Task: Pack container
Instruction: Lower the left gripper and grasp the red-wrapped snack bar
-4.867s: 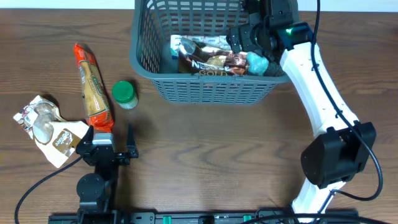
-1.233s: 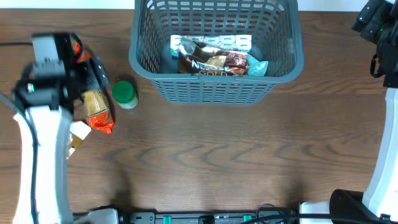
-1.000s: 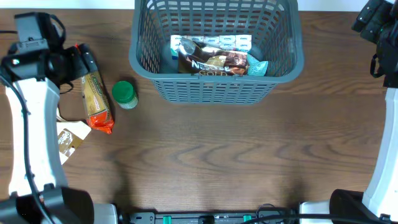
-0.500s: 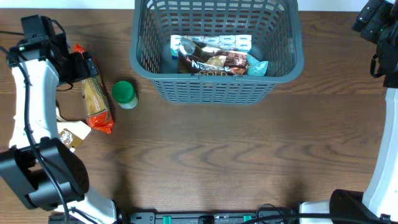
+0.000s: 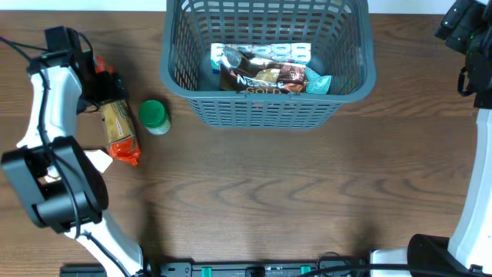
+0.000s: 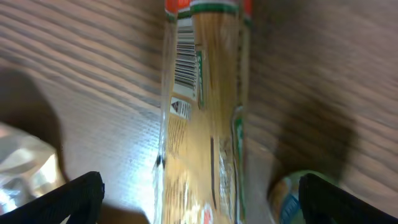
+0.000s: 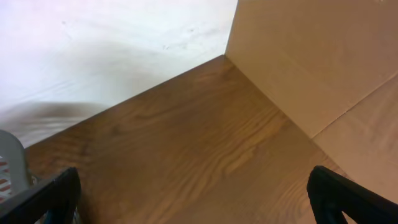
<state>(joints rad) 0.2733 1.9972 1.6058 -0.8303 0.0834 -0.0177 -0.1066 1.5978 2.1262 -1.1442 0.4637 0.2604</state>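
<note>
Left claw (image 5: 100, 83) newly over orange packet (image 5: 121, 129)

"GOLD" on brown packet (image 5: 265, 79)

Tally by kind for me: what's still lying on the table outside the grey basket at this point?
Outside the basket:
Long orange packet: 1
Green-lidded jar: 1
White pouch, partly hidden: 1
Total: 3
</note>
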